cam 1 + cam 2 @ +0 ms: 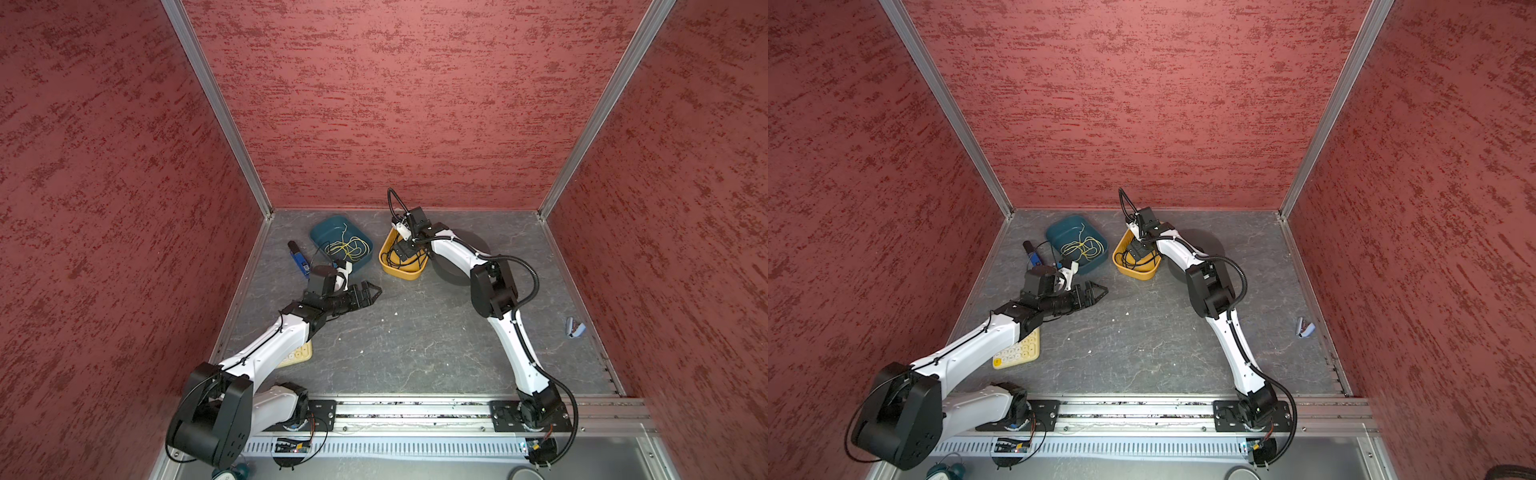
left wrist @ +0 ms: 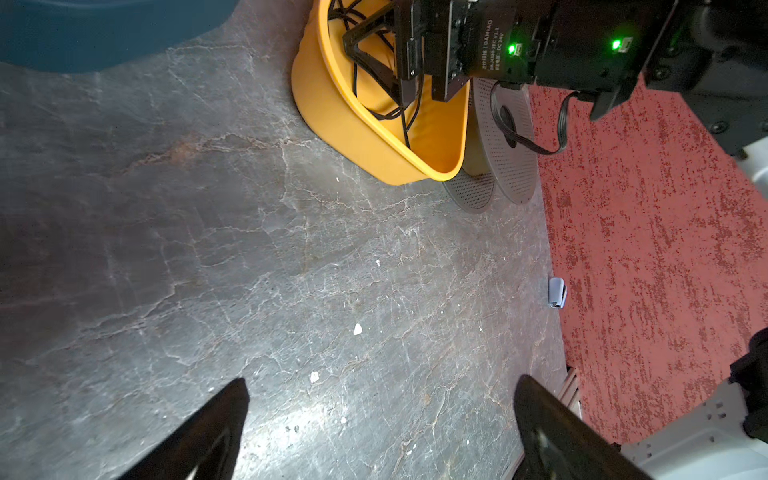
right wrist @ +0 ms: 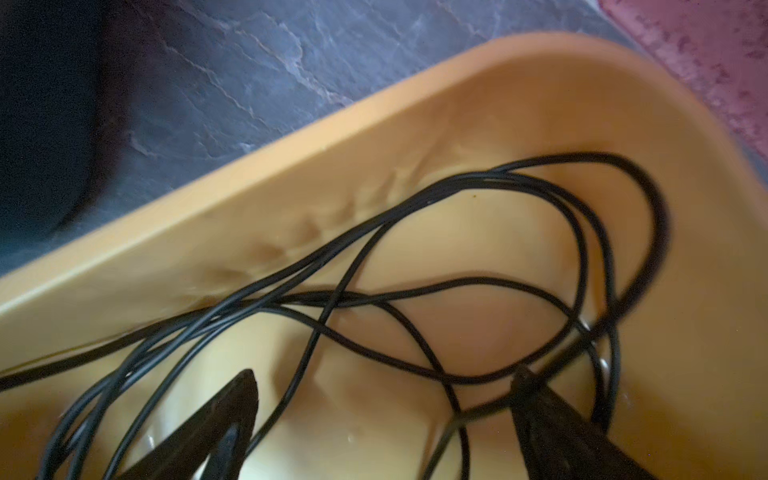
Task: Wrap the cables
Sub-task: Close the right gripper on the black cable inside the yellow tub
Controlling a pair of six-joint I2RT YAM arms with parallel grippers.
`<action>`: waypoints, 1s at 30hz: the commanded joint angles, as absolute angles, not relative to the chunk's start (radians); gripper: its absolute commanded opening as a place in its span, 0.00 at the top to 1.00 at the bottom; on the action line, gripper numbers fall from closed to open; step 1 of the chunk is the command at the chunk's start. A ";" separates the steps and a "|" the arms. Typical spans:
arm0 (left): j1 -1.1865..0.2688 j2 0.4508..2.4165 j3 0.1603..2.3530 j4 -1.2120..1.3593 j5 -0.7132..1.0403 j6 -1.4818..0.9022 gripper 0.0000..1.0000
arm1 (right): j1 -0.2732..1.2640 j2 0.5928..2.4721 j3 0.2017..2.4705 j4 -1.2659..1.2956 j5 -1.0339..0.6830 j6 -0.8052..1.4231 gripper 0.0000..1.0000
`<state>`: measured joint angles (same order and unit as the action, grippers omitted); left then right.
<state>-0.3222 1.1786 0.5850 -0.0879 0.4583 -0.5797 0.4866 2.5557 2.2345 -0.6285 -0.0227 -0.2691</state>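
right jaws wide open inside yellow tray (image 3: pixel 249 195) at tabletop (image 1: pixel 415 340) 12 o'clock, straddling cable (image 3: pixel 332 299). pinch one strand, lift slow. left jaws open, empty.

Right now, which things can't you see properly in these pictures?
- black cable: strands run off the right wrist view's edges, ends unseen; in both top views the right gripper covers much of it.
- cream keypad: mostly under the left arm in a top view.
- small blue-white object: too small to name in any view.
- grey perforated discs: partly behind the yellow tray in the left wrist view.
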 commanded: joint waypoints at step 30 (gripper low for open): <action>-0.344 1.203 0.616 -0.074 0.403 -0.565 0.00 | 0.439 2.635 2.359 -0.743 -0.105 -0.205 0.96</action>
<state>-0.3389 1.2240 0.5865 -0.0612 0.4217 -0.5926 0.4416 2.6335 2.3665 -0.7284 -0.1471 -0.2504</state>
